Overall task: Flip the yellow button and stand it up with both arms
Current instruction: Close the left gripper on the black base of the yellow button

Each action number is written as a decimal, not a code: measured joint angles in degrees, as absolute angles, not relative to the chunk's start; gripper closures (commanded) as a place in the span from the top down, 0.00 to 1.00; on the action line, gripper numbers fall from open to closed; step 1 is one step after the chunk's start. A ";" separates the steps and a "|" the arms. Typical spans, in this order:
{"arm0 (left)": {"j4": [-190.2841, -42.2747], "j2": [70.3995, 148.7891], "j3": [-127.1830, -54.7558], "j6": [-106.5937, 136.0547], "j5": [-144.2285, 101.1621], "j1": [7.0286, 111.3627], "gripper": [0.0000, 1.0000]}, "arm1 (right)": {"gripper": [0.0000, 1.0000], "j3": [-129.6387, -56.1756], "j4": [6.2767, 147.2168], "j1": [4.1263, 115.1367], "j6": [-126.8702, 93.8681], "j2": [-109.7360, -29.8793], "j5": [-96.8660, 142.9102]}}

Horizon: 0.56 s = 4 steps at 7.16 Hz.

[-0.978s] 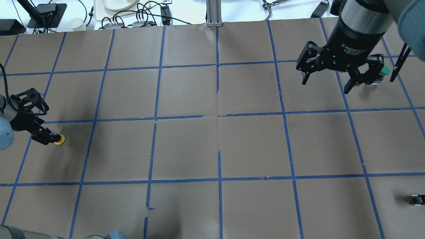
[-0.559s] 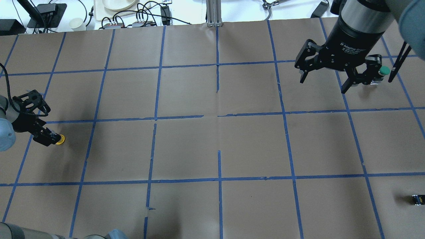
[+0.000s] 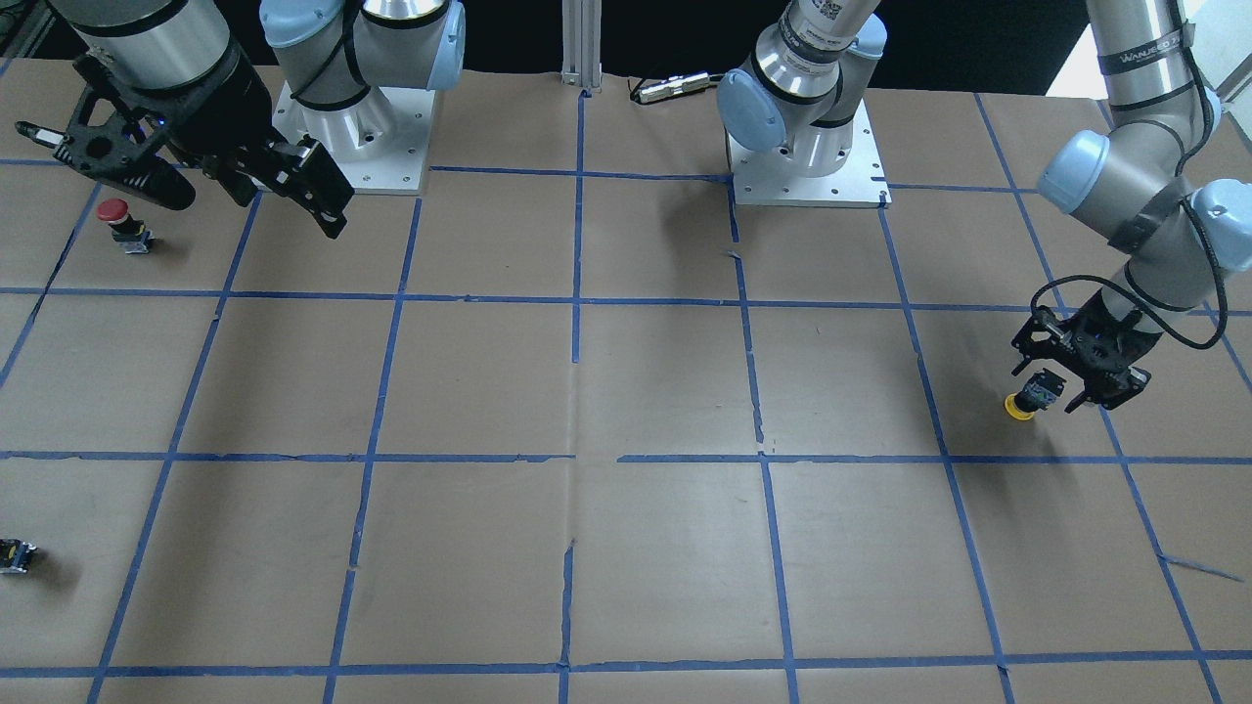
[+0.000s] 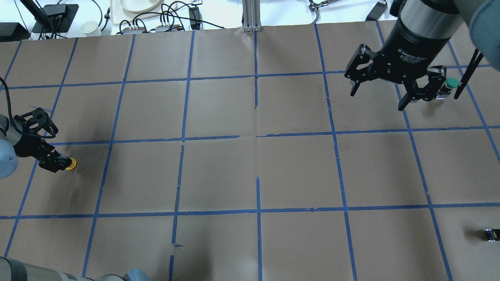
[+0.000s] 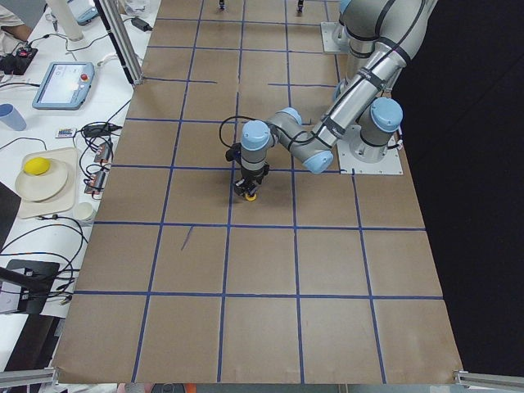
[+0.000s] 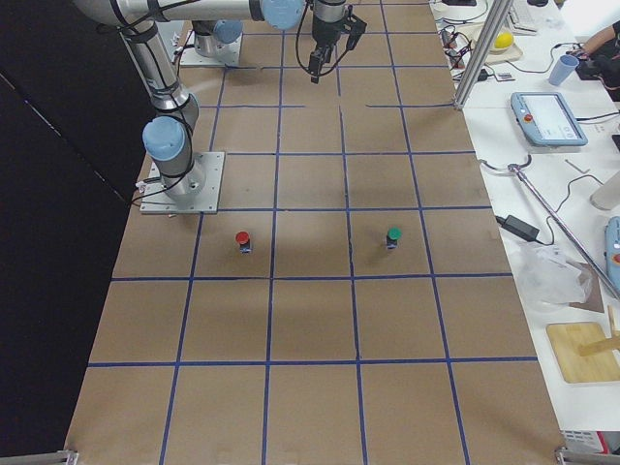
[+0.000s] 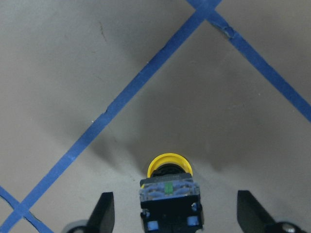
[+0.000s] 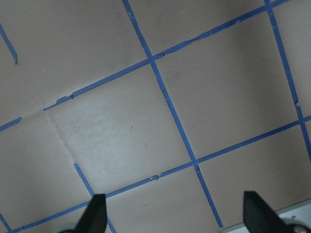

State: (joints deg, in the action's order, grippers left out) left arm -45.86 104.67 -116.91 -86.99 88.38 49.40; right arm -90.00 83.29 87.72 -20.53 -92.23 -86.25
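The yellow button [image 7: 169, 187] is at the left side of the table, also in the overhead view [image 4: 69, 164] but on the right in the front view [image 3: 1029, 399]. Its yellow cap points away from the gripper and its grey-black contact block faces the left wrist camera. My left gripper [image 7: 177, 216] is low over it and open, one finger on each side with a gap to the block; it also shows in the overhead view [image 4: 54, 158]. My right gripper [image 4: 377, 99] is open and empty, high over the far right of the table [image 8: 175, 213].
A green-capped button [image 4: 451, 82] stands just beyond the right gripper. A red-capped button [image 3: 115, 213] stands near the right arm's base. Its black block [image 4: 490, 234] shows at the near right edge of the overhead view. Cables and dishes line the far edge.
The left gripper shifted slightly over the yellow button, which stayed in place. The right gripper drifted a little away from the robot and to the left.
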 measured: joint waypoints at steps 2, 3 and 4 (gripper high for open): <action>-45.59 104.63 -116.77 -87.09 88.32 49.48 0.14 | 1.00 -90.00 83.22 87.76 -20.68 -92.20 -86.26; -45.70 104.23 -116.31 -87.07 88.16 49.77 0.13 | 1.00 -90.02 83.20 87.79 -20.70 -92.17 -86.34; -47.39 103.70 -114.72 -86.85 87.85 50.47 0.13 | 1.00 -90.06 83.20 87.79 -20.70 -92.14 -86.37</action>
State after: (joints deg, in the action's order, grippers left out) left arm -47.39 103.70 -114.72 -86.85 87.85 50.47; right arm -90.06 83.20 87.79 -20.70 -92.14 -86.37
